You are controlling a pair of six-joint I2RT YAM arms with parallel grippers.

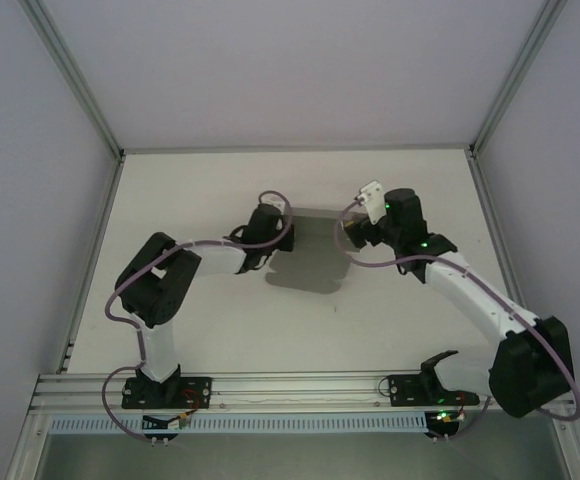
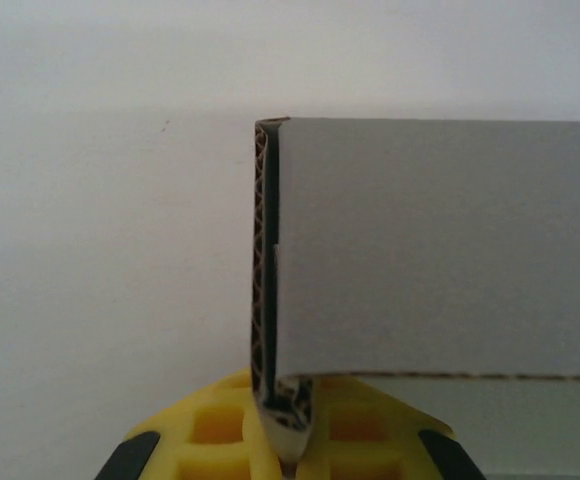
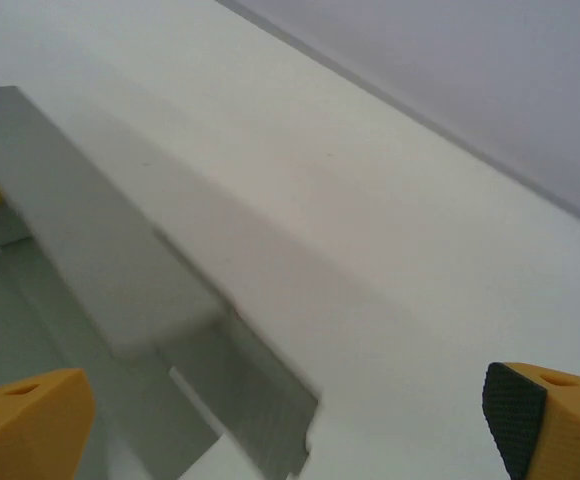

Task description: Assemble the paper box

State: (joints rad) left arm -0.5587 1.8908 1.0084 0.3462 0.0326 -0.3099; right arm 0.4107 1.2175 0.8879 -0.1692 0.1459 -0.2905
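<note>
Though the box (image 1: 305, 258) blurs into shadow from above and runs off frame in both wrist views: one grey cardboard box, on the worktop (image 1: 220, 330) between two hands; left hand (image 2: 288, 440) clamped on its upright wall; right hand (image 3: 285, 430) spread wide just beside it, holding nothing

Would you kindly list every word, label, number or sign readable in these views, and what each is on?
No text is readable.
The paper box is plain grey with no print; the table bears no marks.
Any label on the arms is too small to read from above.
</note>
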